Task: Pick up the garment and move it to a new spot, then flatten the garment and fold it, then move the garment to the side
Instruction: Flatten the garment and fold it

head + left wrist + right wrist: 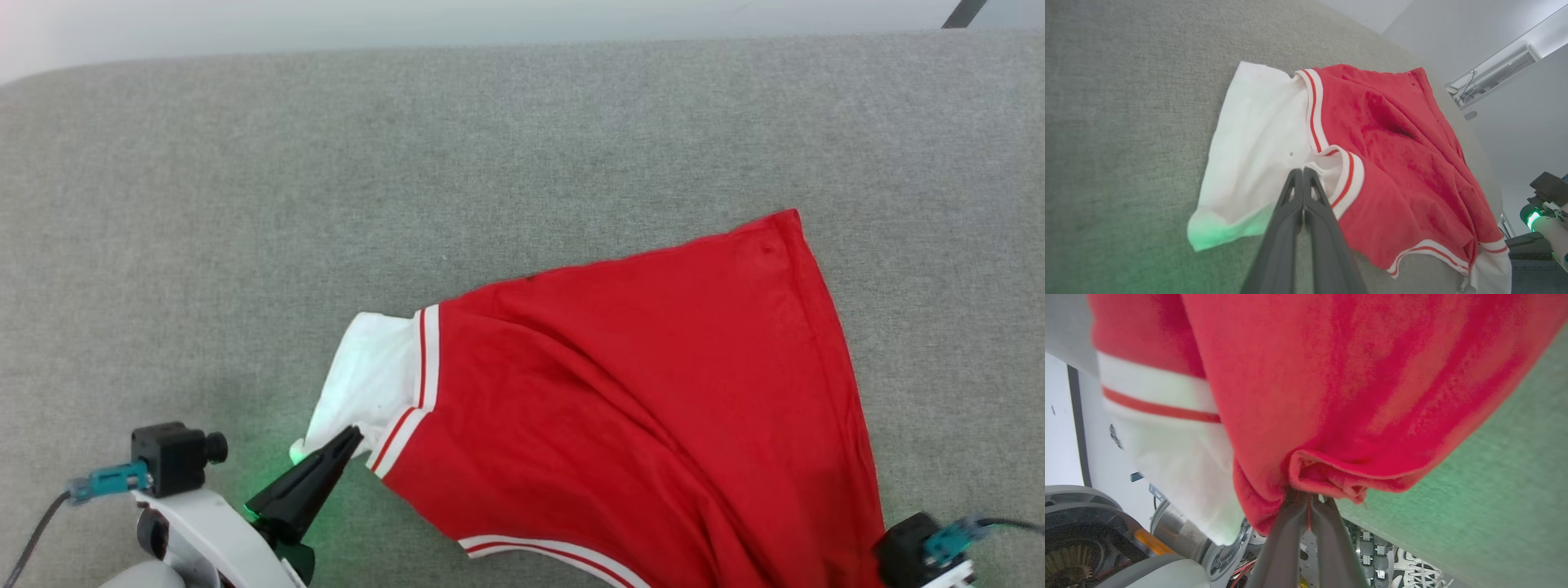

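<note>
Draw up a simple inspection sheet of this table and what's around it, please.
Surface: grey cloth-covered table, rounded far corner.
Job's things: red shirt with white sleeves and striped trim, rumpled, its near part drooping past the table's edge.
Clutter: nothing seen.
Tools: left tool shut, seemingly pinching the white sleeve; right tool shut on bunched red cloth.
Cables: teal-plugged cable at the left wrist camera, another at the right.
Surroundings: white walls; the robot's base below the table edge.
</note>
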